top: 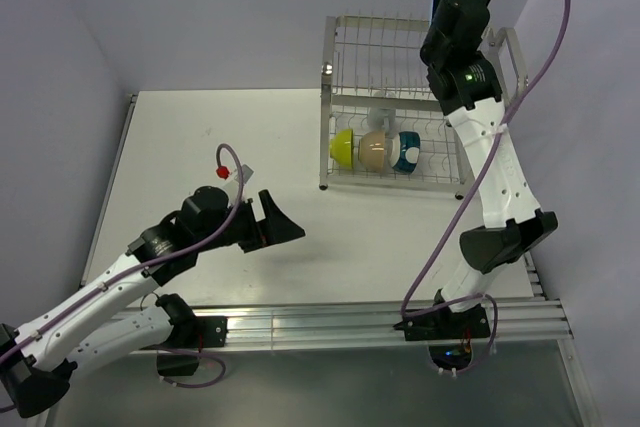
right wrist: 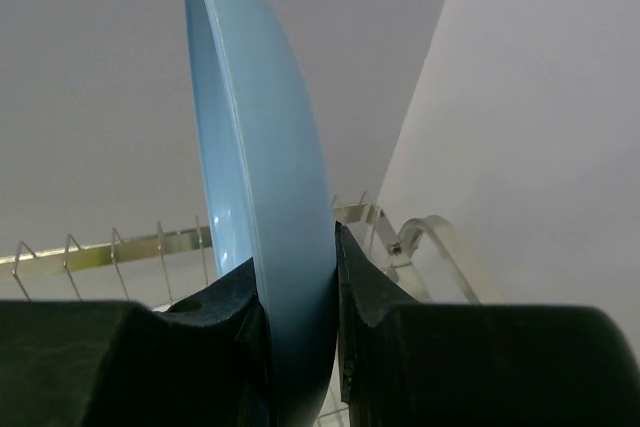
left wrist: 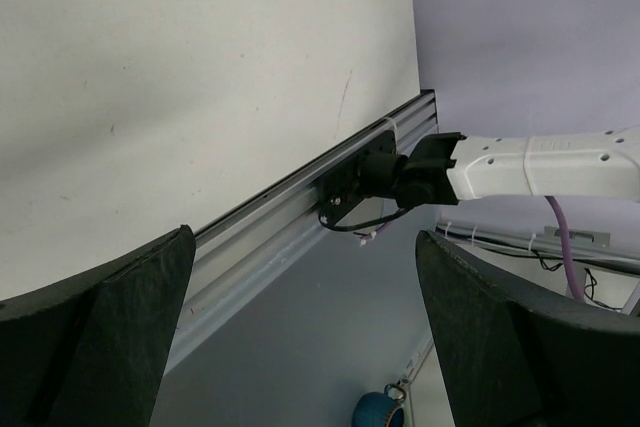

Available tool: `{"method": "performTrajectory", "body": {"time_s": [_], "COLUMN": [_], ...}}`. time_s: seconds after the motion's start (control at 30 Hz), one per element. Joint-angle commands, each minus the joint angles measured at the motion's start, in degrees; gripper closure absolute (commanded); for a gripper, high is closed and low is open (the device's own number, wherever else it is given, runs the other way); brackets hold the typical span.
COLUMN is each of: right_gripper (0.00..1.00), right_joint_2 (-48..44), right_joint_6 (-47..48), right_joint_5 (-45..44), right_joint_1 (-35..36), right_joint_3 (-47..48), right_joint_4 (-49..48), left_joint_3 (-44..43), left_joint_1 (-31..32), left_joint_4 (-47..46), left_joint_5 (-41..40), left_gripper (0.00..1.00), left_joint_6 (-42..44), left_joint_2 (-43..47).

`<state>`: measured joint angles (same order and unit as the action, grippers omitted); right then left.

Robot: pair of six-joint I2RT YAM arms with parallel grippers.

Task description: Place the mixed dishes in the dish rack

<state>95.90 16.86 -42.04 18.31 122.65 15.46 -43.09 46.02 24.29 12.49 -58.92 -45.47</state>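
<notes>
Above dish rack point(top: 372, 52), right end effector point(right wrist: 298, 282) clamps blue plate point(right wrist: 255, 147); left end effector point(left wrist: 305, 235) wide open, empty.

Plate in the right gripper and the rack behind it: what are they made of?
Large round pale-blue plate: smooth glossy surface with soft highlights, likely glazed ceramic; melamine can't be ruled out. Two-tier silver wire dish rack: thin shiny rods and a chrome-looking tube frame, so metal, probably plated or stainless steel.

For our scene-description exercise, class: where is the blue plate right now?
The right wrist view shows the blue plate standing on edge, clamped in the right gripper, over the dish rack and its upper wires.
</notes>
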Motion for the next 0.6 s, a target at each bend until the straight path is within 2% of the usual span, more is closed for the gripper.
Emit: {"method": "performTrajectory", "body": {"time_s": [0.0,0.2,0.37,0.57], "right_gripper": [1.0,1.0,1.0,1.0], "right_joint_2": [1.5,2.0,2.6,-3.6], "right_joint_6": [-4.0,-6.8,-8.1,-11.1], "right_joint_5": [5.3,9.3,5.5,7.2], "right_joint_1": [-1.3,-3.5,-3.7,-3.7], "right_joint_3": [2.1,-0.7,-1.5,-8.9], "right_joint_4": [3.0,4.4,5.1,0.5], "left_joint_3": [-3.0,-4.4,-5.1,-4.5], "left_joint_1": [0.2,0.2,0.2,0.3], "left_joint_4": [-3.0,-1.4,-0.3,-0.7], "left_joint_5": [2.2,1.5,0.6,0.6], "left_gripper": [0.01,0.01,0.01,0.01], "left_joint_6": [1.9,2.0,2.0,1.7], "left_joint_2": [-0.5,-1.1,-1.0,-1.4]}}
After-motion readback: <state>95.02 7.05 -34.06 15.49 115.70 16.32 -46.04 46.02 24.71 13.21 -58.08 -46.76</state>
